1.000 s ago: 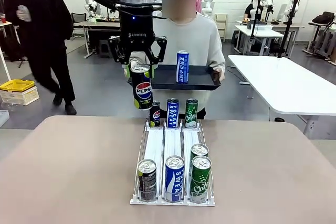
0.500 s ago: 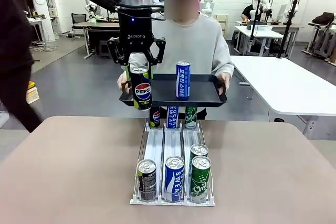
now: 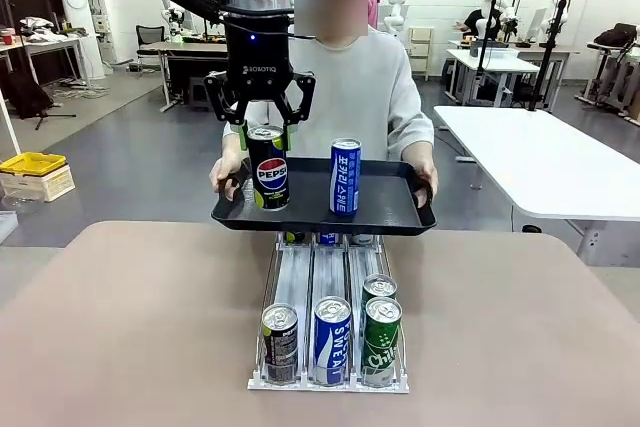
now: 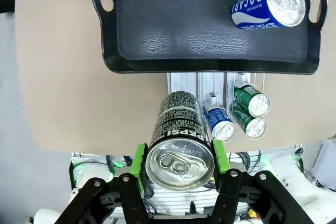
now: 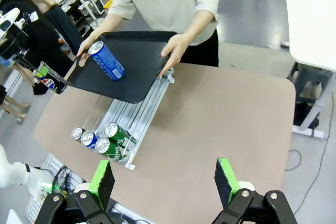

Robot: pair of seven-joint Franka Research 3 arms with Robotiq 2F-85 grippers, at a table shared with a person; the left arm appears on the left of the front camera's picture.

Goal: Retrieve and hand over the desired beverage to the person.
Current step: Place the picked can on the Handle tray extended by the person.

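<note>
Pepsi can [image 3: 268, 168] is what we see clamped near its top between the green pads of the left end effector [image 3: 262, 133], upright, hanging over the left part of the black tray [image 3: 385, 215]; we cannot tell if its base touches the tray. In the left wrist view the same can [image 4: 180, 150] sits tight between the two pads [image 4: 138, 162], lid toward the camera, tray [image 4: 157, 40] beyond it. Person [image 3: 362, 87] in a light grey top holds the tray by both handles above the far end of the table [image 3: 130, 327]; one hand [image 3: 224, 173] on the left handle, other hand [image 3: 424, 173] on the right. Blue Pocari can [image 3: 344, 176] stands upright on the tray, right of the Pepsi, apart from it. Under the tray we see the wire rack [image 3: 329, 383] on the table with a black can [image 3: 280, 343], a blue can [image 3: 332, 339] and two green cans [image 3: 381, 339] at its near end. Right end effector [image 5: 166, 183] is spread wide with nothing between its pads, high above the table [image 5: 220, 124].
</note>
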